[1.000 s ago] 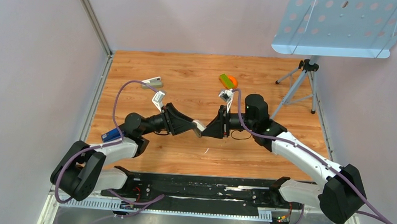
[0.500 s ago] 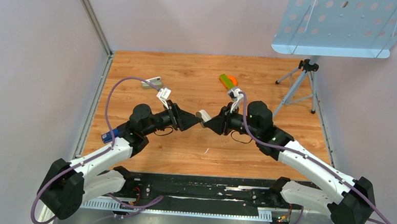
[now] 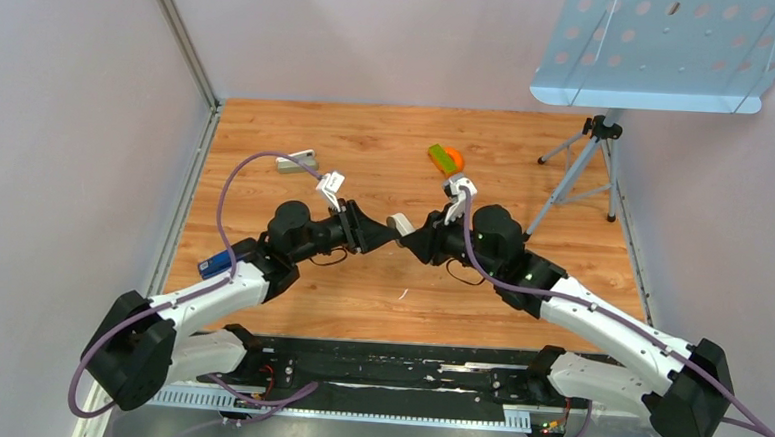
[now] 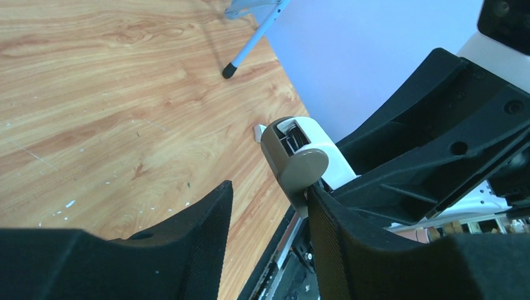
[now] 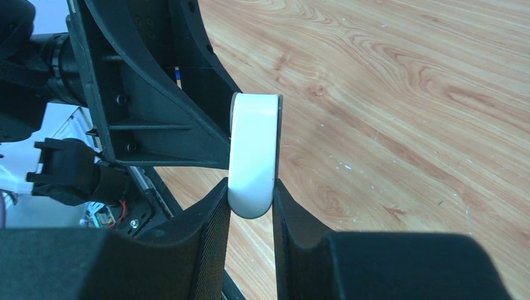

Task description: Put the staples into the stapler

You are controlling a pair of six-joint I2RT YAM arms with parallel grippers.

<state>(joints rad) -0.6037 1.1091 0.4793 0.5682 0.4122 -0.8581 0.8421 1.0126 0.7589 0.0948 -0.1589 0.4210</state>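
Note:
My right gripper is shut on the lower end of a white and taupe stapler, which it holds above the table's middle. The stapler's open taupe end shows metal inside and faces the left wrist camera. Just left of the stapler, my left gripper is open. Its right finger touches the stapler's edge, and part of the taupe end is between the jaws. I cannot make out the staples in any view.
A grey-white oblong object lies at the back left. A green and orange object sits at the back centre. A small pale sliver lies near the front. A tripod stand occupies the back right, its foot on the wood.
Both grippers have moved away from the arm bases, still tip to tip. The left jaws narrowed a little beside the stapler. The right grip is unchanged.

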